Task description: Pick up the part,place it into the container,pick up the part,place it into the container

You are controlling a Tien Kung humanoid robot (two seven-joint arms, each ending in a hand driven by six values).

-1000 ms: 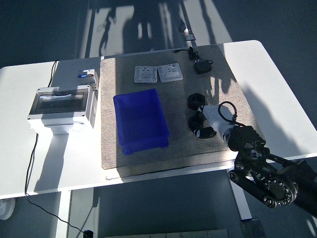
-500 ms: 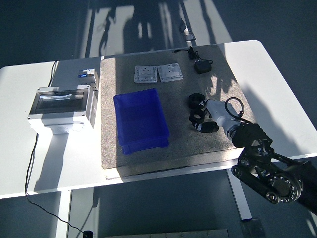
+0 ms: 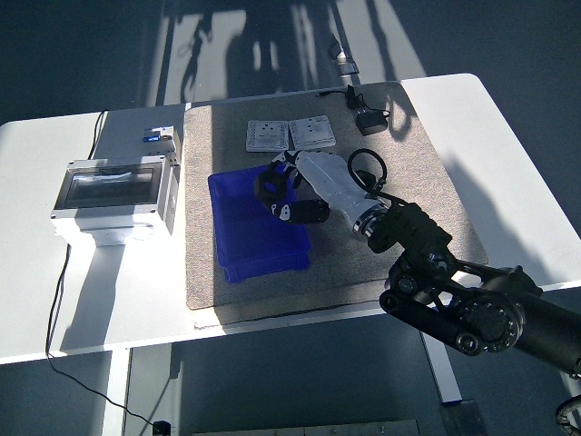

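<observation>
One arm: the right robot hand is reaching over the blue container, near the table's middle.
Grip: fingers are curling around black parts.
Advice: centre over the container, lower, then release.

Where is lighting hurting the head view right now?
Head view: hard sunlight glares off the white table, dark shadows stripe the mat at its far edge, and the right robot hand with its black part reads poorly over the blue container. Focus looks sharp.
</observation>
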